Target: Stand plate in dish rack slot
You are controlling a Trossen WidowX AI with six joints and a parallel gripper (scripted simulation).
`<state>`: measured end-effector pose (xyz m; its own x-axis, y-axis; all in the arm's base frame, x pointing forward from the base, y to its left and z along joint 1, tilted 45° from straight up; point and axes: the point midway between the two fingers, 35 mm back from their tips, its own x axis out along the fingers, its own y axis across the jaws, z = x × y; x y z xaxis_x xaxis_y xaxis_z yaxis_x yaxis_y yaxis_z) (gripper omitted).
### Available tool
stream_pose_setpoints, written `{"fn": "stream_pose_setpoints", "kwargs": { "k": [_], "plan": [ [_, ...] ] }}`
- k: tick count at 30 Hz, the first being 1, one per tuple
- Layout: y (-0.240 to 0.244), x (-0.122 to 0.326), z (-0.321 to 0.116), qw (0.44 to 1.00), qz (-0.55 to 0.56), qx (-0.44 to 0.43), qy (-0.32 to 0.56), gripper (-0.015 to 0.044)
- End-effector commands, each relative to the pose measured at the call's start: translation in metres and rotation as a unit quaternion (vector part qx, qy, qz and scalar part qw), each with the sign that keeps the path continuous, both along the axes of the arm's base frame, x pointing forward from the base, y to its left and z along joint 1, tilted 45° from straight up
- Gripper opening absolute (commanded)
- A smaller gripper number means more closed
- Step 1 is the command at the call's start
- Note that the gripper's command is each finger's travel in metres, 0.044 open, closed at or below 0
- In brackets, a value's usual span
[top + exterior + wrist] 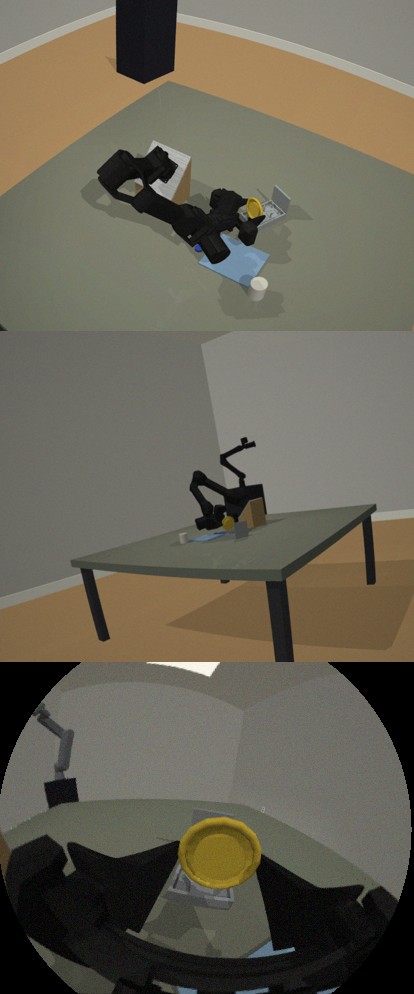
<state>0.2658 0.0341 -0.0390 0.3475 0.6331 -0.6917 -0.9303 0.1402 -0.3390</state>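
The yellow round plate [254,208] [228,523] [220,854] is held by its edges, steeply tilted, close to upright. My gripper [255,208] [228,523] [218,852] is shut on it, with one finger at each side of the rim. The grey dish rack [271,223] [241,529] [200,897] stands on the table, with a tall panel at its far end and small rails inside. The plate hangs above the rack's end away from that panel. In the wrist view the plate hides part of the rails. Which slot lies under it I cannot tell.
A light blue board [238,264] [207,537] lies beside the rack. A white cylinder [257,290] [183,538] stands at its corner. A blue object [198,248] is partly hidden by the arm. A wooden block [182,188] [257,514] stands near the arm's base. Another arm [233,468] [65,752] stands farther off.
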Motion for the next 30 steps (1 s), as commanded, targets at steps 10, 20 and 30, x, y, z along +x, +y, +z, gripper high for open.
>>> {"fn": "stream_pose_setpoints", "kwargs": {
  "k": [10, 20, 30],
  "plan": [
    [0.011, -0.001, -0.012, 1.0, 0.0, 0.0, 0.0, 0.0],
    [0.016, -0.001, -0.017, 1.0, 0.0, -0.001, -0.006, 0.0],
    [0.003, 0.0, -0.03, 1.0, 0.001, -0.003, -0.012, 0.0]
  ]
}}
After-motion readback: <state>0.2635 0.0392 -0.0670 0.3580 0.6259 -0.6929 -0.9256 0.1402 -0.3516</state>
